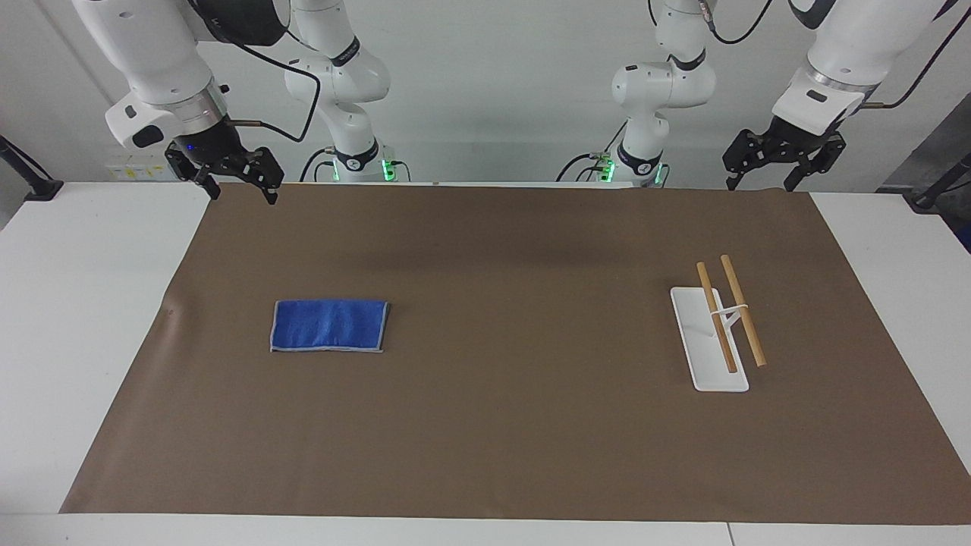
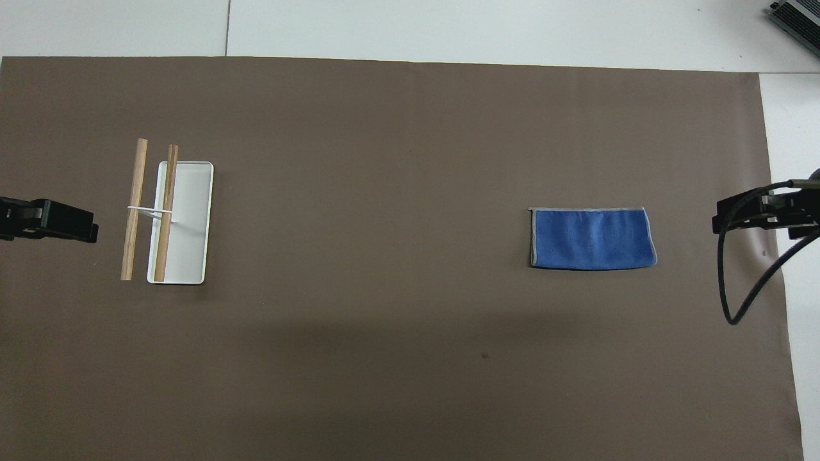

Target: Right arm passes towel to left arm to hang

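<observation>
A: Where is the towel?

B: Flat on the brown mat that covers the surface, toward the right arm's end, with nothing touching it. The rack, a white base carrying two wooden rods, stands well apart from it, toward the left arm's end.

A: And the arms?

B: The right gripper hangs high over the mat's short end beyond the towel, its jaws spread and empty. The left gripper waits over the opposite short end, beside the rack, jaws also spread, holding nothing.

A: So which step is in hand?

B: The very first, I'd say: the pickup is not yet begun. Next the right arm needs to bring its jaws out over the towel, come down, and pinch an edge or a fold so the cloth lifts clear and dangles, leaving free fabric for the left jaws to take.
</observation>
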You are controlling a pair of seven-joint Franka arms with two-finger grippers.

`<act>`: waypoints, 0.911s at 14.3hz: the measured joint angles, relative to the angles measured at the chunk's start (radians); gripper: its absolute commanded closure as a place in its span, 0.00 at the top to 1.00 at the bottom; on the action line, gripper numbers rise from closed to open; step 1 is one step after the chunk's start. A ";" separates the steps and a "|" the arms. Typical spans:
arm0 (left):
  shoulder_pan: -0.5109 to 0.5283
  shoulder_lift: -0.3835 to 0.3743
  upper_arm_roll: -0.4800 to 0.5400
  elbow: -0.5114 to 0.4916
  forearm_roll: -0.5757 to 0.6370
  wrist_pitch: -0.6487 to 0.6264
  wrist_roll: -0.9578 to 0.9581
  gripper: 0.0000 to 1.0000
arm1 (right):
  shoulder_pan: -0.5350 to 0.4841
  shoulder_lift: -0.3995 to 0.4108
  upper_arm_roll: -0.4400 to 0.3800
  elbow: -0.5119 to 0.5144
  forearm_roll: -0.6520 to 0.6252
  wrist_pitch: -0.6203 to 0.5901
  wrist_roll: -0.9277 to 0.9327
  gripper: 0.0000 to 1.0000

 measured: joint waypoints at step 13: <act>0.000 0.000 0.000 0.000 0.000 0.000 0.000 1.00 | 0.009 -0.067 0.001 -0.294 0.002 0.348 0.000 1.00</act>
